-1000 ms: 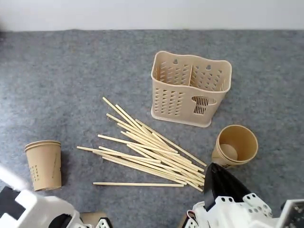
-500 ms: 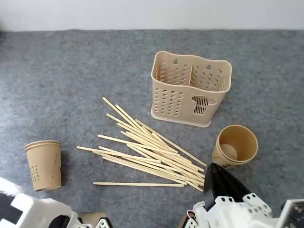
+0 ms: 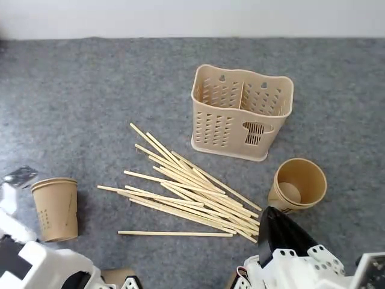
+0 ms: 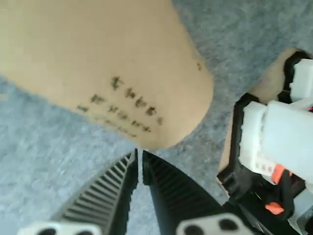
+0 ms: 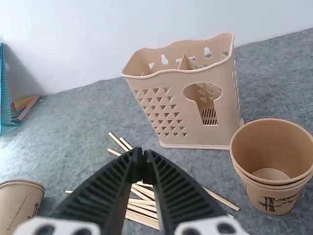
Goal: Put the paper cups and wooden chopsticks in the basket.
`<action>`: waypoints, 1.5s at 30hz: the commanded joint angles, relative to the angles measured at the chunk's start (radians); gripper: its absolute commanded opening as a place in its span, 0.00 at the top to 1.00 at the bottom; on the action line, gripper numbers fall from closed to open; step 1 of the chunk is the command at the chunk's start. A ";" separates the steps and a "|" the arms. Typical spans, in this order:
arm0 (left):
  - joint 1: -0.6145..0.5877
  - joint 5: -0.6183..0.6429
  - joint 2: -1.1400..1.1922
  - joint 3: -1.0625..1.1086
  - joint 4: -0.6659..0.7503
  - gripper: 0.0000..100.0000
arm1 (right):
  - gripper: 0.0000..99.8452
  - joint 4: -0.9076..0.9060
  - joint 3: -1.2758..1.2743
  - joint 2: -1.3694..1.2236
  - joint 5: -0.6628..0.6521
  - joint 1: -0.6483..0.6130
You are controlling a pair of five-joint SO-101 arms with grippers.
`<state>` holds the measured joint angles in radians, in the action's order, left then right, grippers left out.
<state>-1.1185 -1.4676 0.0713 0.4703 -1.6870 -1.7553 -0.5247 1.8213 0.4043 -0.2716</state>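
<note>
With both pairs of jaws closed on nothing, the black ribbed left gripper (image 4: pixel 140 160) seems just short of a tan paper cup (image 4: pixel 98 68), the right gripper (image 5: pixel 144 157) above pale wooden chopsticks (image 5: pixel 143 205).

Brought the left arm (image 3: pixel 9 201) up along the table's left edge: from a low blur in the bottom corner a second ago, then lower half a second ago, to just beside the cup (image 3: pixel 55 208), with a grey part level with its rim.
</note>
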 commanded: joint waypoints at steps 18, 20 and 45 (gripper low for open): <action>0.275 -0.008 -0.058 0.004 -0.015 0.99 | 0.99 -0.038 -0.005 -0.005 0.009 -0.005; 0.295 -0.008 -0.058 -0.010 -0.015 0.99 | 0.99 -0.038 -0.005 -0.005 0.009 -0.005; 0.552 0.126 -0.112 -0.193 -0.018 0.99 | 0.99 -0.038 -0.005 -0.005 0.009 -0.005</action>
<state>-0.5662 -1.3541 0.0483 0.3552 -1.6870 -1.7553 -0.5247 1.8213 0.4043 -0.2716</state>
